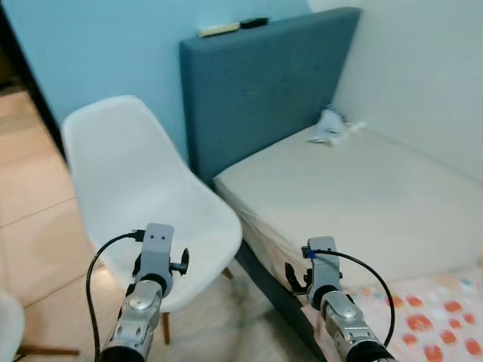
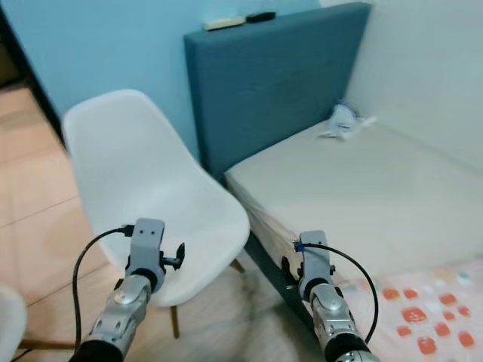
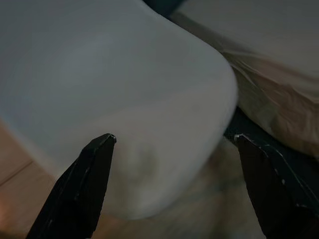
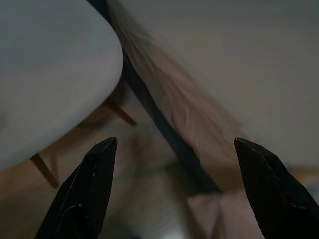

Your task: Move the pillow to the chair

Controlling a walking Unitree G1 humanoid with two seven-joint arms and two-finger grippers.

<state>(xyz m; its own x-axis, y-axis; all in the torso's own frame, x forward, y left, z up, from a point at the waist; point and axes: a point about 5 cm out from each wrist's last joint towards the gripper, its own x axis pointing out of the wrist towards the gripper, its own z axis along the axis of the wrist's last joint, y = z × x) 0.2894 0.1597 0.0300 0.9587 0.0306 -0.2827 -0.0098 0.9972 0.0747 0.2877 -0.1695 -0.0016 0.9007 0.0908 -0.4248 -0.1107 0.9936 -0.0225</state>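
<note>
1. Left eye view: both silver arms reach forward and low. The left arm (image 1: 143,294) is out over the front of the white chair (image 1: 151,188), and the right arm (image 1: 332,302) is over the near corner of the bed (image 1: 362,196).
2. The left jaws stand wide apart and hold nothing. In the left wrist view, the rounded front edge of the chair seat lies between the two black fingers (image 3: 87,184) and just beyond them.
3. The right jaws are also wide apart and empty. Beyond their fingers (image 4: 89,184) the dark bed rail runs across the gap over the floor (image 4: 149,199). The chair is off to one side of the jaws and the mattress to the other.
4. The chair stands just beside the bed, ahead of the left jaws, and its seat is bare.
5. A spotted fabric (image 1: 434,313), pale with orange marks, lies on the bed just outboard of the right jaws, close by the right arm. It may be the pillow, but I cannot tell.
6. Far ahead of the right jaws, a small crumpled white-and-blue thing (image 1: 332,124) lies on the mattress near the blue headboard (image 1: 256,83).
7. One slim thing (image 1: 230,28), part pale and part dark, lies on top of the headboard.
</note>
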